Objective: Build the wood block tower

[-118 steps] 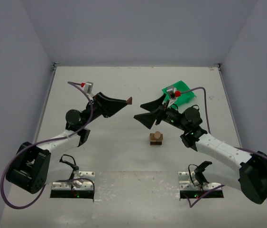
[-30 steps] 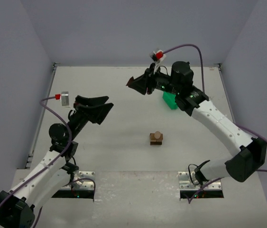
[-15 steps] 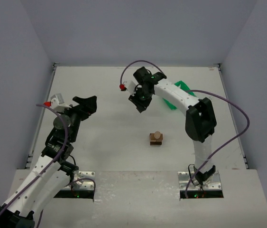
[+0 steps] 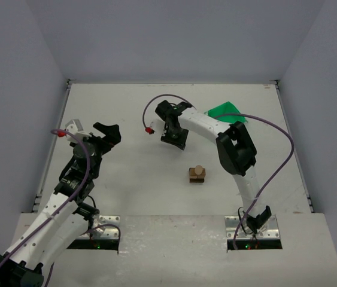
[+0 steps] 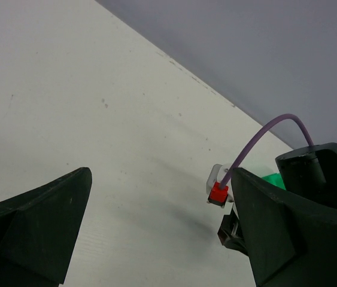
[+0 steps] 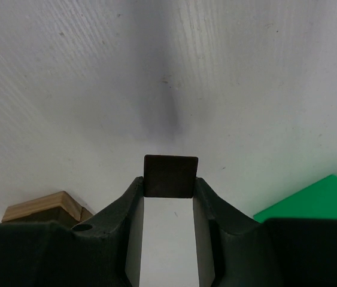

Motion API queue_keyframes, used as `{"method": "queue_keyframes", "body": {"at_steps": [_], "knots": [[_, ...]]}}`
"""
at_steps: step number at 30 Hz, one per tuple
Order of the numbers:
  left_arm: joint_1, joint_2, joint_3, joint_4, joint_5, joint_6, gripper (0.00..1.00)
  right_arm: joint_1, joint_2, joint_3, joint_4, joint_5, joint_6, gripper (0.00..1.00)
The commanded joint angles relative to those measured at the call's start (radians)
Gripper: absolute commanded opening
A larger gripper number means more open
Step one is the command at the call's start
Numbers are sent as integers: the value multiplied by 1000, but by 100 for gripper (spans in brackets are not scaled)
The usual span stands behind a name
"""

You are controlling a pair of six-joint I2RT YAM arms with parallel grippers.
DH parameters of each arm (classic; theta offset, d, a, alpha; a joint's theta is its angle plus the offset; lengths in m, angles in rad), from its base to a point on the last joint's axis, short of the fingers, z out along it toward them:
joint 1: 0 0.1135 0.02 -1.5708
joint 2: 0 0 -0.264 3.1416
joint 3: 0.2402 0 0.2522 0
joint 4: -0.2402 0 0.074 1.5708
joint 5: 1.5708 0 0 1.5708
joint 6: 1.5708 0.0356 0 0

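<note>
Presently catalogued:

1. Wood block tower [image 4: 197, 174]: a low stack of tan and dark pieces topped by a short cylinder [image 4: 199, 170]. It stands mid-table [image 4: 132, 179], on the right arm's side, apart from both arms. Handling, as judged: light, stiff, smooth wood, and loose-stacked, so a sideways nudge would likely topple it. Approach from above, and take single blocks by two opposite flat faces.
2. Dark brown block [image 6: 170, 170]: square-faced, pinched at its sides between the tips of the right gripper [image 6: 169, 186], whose jaws are partly closed on it. It is held over bare table beyond the tower.
3. Left gripper [image 5: 162, 239]: jaws spread wide, holding nothing, off to the left.
4. Green bin [image 4: 228, 112]: far right, well apart from the tower.

Obstructions: none seen between block and stack. The cylinder's small top looks a narrow seat.
</note>
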Motion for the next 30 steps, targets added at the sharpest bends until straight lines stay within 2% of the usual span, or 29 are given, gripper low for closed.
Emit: {"method": "queue_keyframes", "body": {"at_steps": [1,9,17,19,25,27,30], "knots": [[13,-24,25,9,-21,18,100,24,33,9,50,74,-6,30],[11,-69,17,-2,-35,15,100,31,84,23,83,69,12,35],[11,-74,12,3,-34,18,100,34,101,42,93,41,30,53],[11,-75,9,6,-34,21,100,34,83,42,91,25,34,63],[11,-77,6,9,-30,20,100,33,19,18,108,-41,50,68],[11,-79,3,9,-29,20,100,31,-17,23,119,-95,53,75],[11,-80,1,19,-32,26,100,31,-83,70,124,-163,87,98]]}}
